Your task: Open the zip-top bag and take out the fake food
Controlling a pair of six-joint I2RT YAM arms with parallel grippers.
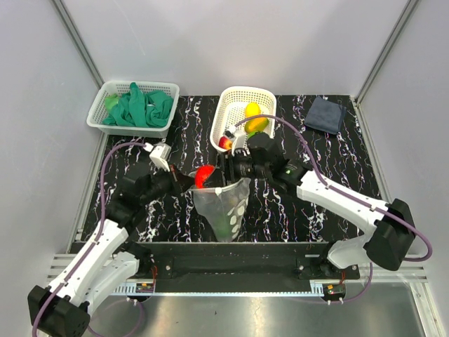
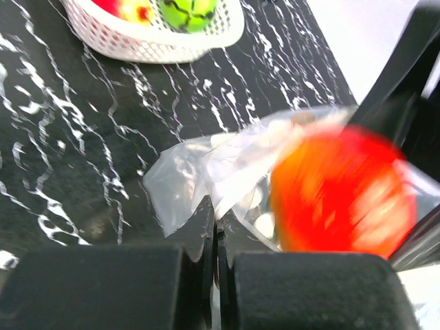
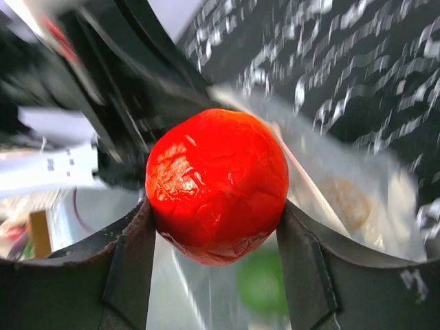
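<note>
The clear zip-top bag [image 1: 226, 207] hangs open at the table's middle front, with a green piece still inside [image 3: 263, 283]. My left gripper [image 1: 181, 180] is shut on the bag's left rim [image 2: 227, 175]. My right gripper [image 1: 210, 173] is shut on a glossy red fruit [image 1: 204, 175] and holds it just above the bag's mouth; the fruit fills the right wrist view [image 3: 217, 184] and shows blurred in the left wrist view [image 2: 342, 192]. Yellow, orange and red fake food [image 1: 254, 118] lies in the white lattice basket [image 1: 228, 102].
A second white basket [image 1: 104, 95] at the back left holds green cloth gloves [image 1: 140, 107]. A dark blue folded cloth [image 1: 324, 114] lies at the back right. The lattice basket with food also shows at the top of the left wrist view [image 2: 130, 42].
</note>
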